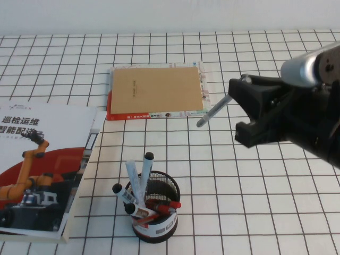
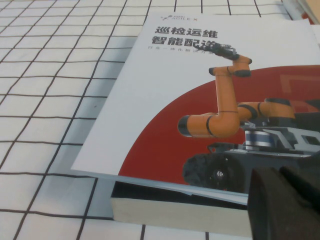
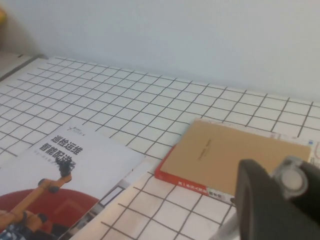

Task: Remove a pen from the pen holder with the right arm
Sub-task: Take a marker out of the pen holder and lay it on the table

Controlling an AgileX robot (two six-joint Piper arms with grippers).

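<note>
Right gripper (image 1: 237, 110) clamping pen (image 1: 212, 111), holding it tilted in air beside brown book (image 1: 156, 90), well apart from holder (image 1: 159, 212). Left gripper (image 2: 287, 200) hovering in front of manual (image 2: 200, 100); grip state unclear.

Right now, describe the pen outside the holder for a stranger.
Beside the right edge of the brown book, the right end effector holds a grey pen; the left end effector sits in front of the white booklet. Unlike the pens in the mesh holder, it slants midair.
</note>
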